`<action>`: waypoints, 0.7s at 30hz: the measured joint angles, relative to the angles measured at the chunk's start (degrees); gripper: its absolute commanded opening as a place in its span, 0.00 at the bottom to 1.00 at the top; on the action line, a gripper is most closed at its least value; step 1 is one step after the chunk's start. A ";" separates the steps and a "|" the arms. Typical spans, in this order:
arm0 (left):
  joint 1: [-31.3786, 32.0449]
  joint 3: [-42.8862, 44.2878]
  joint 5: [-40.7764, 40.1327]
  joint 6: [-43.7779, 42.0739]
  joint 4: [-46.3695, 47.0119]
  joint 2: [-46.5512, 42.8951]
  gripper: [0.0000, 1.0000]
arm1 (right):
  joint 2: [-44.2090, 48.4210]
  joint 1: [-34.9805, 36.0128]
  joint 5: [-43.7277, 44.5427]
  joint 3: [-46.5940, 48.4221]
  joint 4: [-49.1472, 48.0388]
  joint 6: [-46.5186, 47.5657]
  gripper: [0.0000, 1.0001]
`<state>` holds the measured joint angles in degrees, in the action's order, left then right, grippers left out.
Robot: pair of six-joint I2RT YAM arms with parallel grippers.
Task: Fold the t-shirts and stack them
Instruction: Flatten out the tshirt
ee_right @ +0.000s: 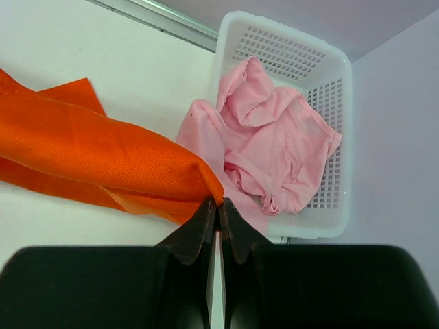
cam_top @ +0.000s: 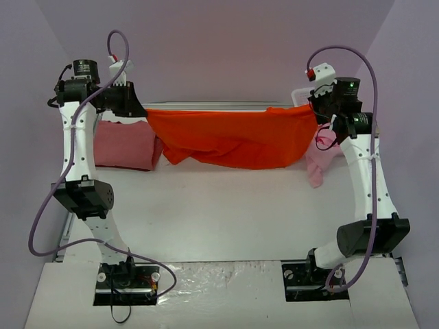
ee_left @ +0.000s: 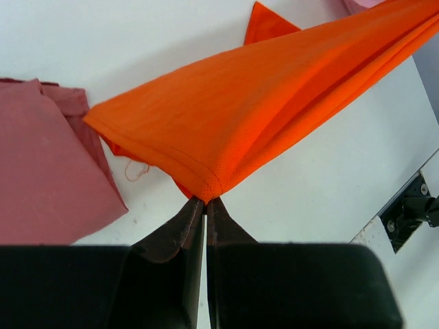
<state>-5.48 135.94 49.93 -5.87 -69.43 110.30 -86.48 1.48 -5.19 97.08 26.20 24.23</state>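
1. Dusty rose-red t-shirt (cam_top: 125, 145). It lies at the far left of the desk (cam_top: 226, 212), folded flat into a compact block below the left arm's wrist. In the top view its right edge meets the hanging orange cloth.

2. Left gripper (ee_left: 205, 201). It is raised above the desk at the far left. The jaws are clenched tight on a hemmed corner of the orange-red t-shirt (cam_top: 233, 137), and the cloth fans out from the fingertips.

3. Orange-red t-shirt. It is held up between the two grippers as one wide band across the far side of the desk. The upper edge is taut and nearly level, while the lower part sags in loose folds. Whether the lowest folds rest on the desk cannot be told. A short loose thread (ee_left: 136, 169) curls just beside the hem near the left corner.

4. Right gripper (ee_right: 218, 203). It is raised at the far right. The jaws are pinched closed on the opposite corner of the orange-red t-shirt.

5. White lattice basket (ee_right: 329, 89). It stands in the far right corner of the desk, close to the wall.

6. Light pink t-shirts (ee_right: 274, 151). They lie crumpled inside the basket, and how many there are cannot be told. One part spills over the basket's rim and hangs down just beside the right gripper.
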 measured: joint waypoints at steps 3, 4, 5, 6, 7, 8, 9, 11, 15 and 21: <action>-1.31 -4.20 0.20 -1.42 -1.40 -2.43 0.02 | 5.03 -0.04 -0.72 -2.99 1.27 0.02 0.00; -1.84 -5.55 0.22 -1.84 -1.90 -3.34 0.02 | 7.02 -0.04 -1.11 -4.11 1.84 0.02 0.00; -2.51 -7.37 0.39 -2.56 -2.10 -4.79 0.02 | 8.72 -0.04 -1.53 -5.14 2.05 0.09 0.00; -2.93 -9.14 0.39 -3.34 -2.25 -6.10 0.02 | 10.71 -0.04 -2.12 -6.27 2.62 0.22 0.00; -3.30 -11.08 0.44 -4.22 -2.56 -7.69 0.03 | 12.52 -0.04 -2.86 -7.32 3.39 0.31 0.00; -3.54 -13.44 0.46 -5.05 -2.51 -9.66 0.02 | 14.34 -0.04 -3.69 -8.37 4.15 0.55 0.00; -3.67 -16.65 0.37 -6.16 -2.25 -12.02 0.02 | 16.26 -0.04 -4.57 -9.73 4.83 0.92 0.00; -3.78 -22.43 0.09 -7.96 -2.43 -16.44 0.02 | 19.74 -0.04 -6.16 -12.55 6.58 1.49 0.00; -3.78 -34.12 -0.26 -11.85 -1.66 -23.54 0.02 | 24.94 -0.39 -8.85 -19.82 10.12 3.21 0.00; -3.80 -41.66 -0.81 -13.60 -0.20 -23.63 0.02 | 24.39 -0.42 -10.64 -23.93 14.14 4.59 0.00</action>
<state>-9.28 94.28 49.12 -19.46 -69.63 86.67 -62.08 1.06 -15.84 73.14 40.34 28.82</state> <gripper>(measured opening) 0.031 0.005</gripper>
